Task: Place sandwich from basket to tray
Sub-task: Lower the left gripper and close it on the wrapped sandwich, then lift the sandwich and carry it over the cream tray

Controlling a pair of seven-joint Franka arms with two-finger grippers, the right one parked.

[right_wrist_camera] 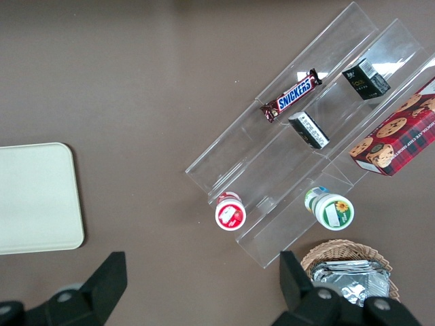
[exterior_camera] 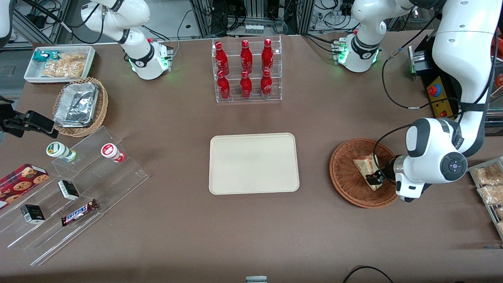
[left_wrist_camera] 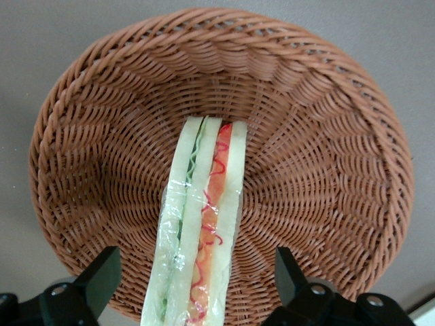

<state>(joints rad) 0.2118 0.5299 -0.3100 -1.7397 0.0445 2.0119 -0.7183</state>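
Presently, front view: my gripper (exterior_camera: 375, 177) is above the reddish-brown wicker basket (exterior_camera: 345, 173) and the wrapped sandwich (exterior_camera: 365, 166) lying in it, toward my working arm's end of the table. Beside the basket, toward the table's middle, lies the cream tray (exterior_camera: 253, 163), bare. Farther from the camera than the tray stands a clear rack of red bottles (exterior_camera: 246, 70).

Left wrist view: my fingers (left_wrist_camera: 102, 275) are spread wide, one on each side of the sandwich (left_wrist_camera: 200, 224), neither touching it. The sandwich stands on edge in the basket (left_wrist_camera: 319, 156), cut edge toward the camera, green and red-orange filling between white bread, clear wrap over it.

Right wrist view: tray corner (right_wrist_camera: 37, 197); clear tiered stand (right_wrist_camera: 299, 142) bearing a Snickers bar (right_wrist_camera: 292, 95).
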